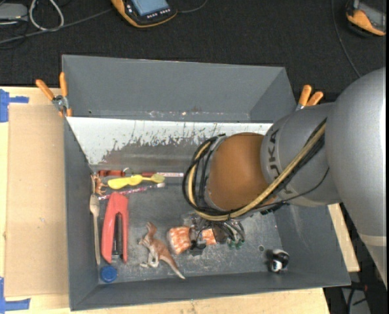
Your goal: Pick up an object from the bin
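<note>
Nearest us, along the front wall of the bin (pixel 181 292), lie a blue cap (pixel 107 274), a tan toy kangaroo and, well off to the right, a small black-and-white thing (pixel 277 261). Just behind the kangaroo, on the floor near the middle front, rests an orange lump (pixel 178 239) that looks crumpled. The claw (pixel 211 235) sits low just to its right, touching it or nearly so. We cannot tell whether the claw is spread or pressed together.

We judge the lump light and soft, likely to give under a squeeze, so a hold across its thick middle suits best. The floor is bare, scuffed metal, hard and probably slick, so the lump may slide. The kangaroo crowds its left, while the floor to the right lies open. Farther back on the left, a red tool (pixel 114 227) and a yellow piece (pixel 134 182) lie well apart from the claw.
</note>
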Available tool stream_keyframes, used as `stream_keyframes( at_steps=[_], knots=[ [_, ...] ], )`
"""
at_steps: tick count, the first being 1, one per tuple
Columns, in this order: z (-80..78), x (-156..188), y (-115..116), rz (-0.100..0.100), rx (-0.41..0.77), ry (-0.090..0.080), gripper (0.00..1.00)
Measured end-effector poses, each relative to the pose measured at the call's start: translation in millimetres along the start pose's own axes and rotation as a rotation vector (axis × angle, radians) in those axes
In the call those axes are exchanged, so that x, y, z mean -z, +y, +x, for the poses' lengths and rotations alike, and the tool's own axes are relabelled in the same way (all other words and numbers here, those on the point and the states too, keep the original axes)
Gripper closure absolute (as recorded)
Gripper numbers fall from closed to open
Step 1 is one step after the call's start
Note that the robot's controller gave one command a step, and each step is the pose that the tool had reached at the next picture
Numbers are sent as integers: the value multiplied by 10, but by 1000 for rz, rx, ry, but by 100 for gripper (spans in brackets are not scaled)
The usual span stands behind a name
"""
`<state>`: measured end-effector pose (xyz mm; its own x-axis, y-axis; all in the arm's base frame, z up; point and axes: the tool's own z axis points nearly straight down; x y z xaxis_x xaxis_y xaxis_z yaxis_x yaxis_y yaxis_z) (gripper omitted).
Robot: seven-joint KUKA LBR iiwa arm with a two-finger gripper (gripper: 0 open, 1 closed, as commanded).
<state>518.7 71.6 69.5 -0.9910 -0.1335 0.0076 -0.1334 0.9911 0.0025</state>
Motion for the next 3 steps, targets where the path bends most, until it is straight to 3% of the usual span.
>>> stream_keyframes(
  at_steps=[1, 3],
  knots=[
    [0, 0, 0, 0, 0, 0, 100],
    [247, 1310, 32, 0, 20, 3, 100]
  ],
)
